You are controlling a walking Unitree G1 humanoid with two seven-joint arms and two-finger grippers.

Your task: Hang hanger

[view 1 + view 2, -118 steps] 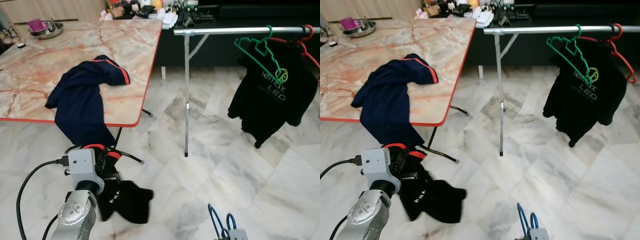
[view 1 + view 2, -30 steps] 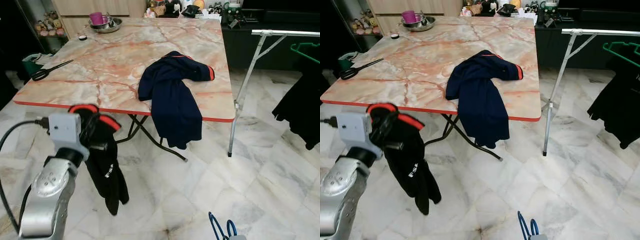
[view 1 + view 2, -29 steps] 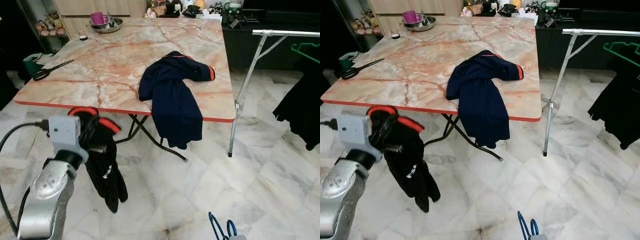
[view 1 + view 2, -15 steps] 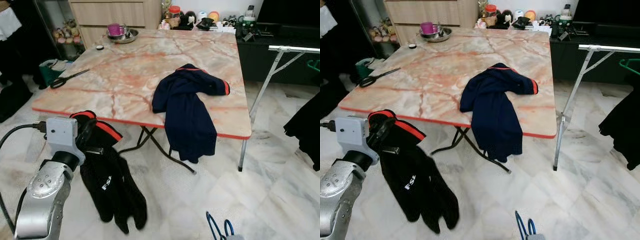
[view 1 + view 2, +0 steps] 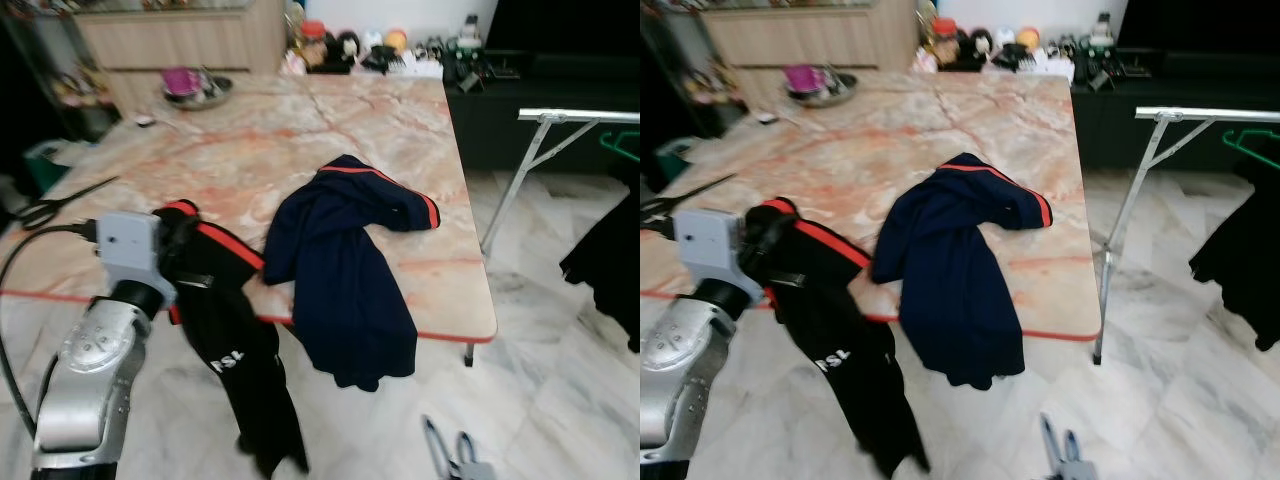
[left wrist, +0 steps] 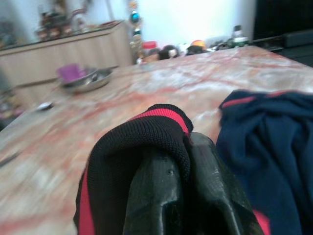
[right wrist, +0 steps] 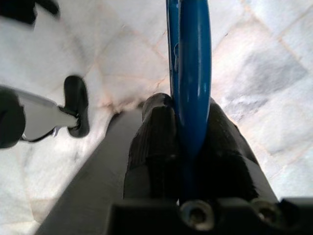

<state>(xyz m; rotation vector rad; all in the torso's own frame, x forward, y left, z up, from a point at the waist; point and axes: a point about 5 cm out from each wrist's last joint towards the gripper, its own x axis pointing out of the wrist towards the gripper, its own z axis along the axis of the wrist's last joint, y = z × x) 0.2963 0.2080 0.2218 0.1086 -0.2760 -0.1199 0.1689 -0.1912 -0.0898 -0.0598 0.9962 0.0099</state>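
While the left tool (image 5: 180,262) stands raised at the near edge of the marble counter (image 5: 300,130), its two black fingers (image 6: 161,196) are clamped on the red-trimmed collar of a black garment (image 5: 235,350), which hangs from that grip down toward the floor. In the left wrist view the knit collar is folded right over the fingertips. Low at the robot's right side, the right tool (image 7: 188,142) is closed on a blue hanger (image 7: 190,73), whose loops (image 5: 445,450) poke up above the pale marble floor (image 5: 560,400).

A navy shirt (image 5: 345,260) with red piping lies rumpled on the counter and spills over its front edge, just beside the held garment. Off to the right stands the metal clothes rail (image 5: 560,118), with a dark garment (image 5: 605,265) hanging below it and a green hanger (image 5: 622,140) just peeking in at the edge.

So the hanger is in hand but well apart from the rail. My guess is that the robot is at the dressing stage: lifting the black garment by its collar so the blue hanger can go into its neck. The next move would call for spreading the collar open without tangling it with the navy shirt, then bringing the right arm up.
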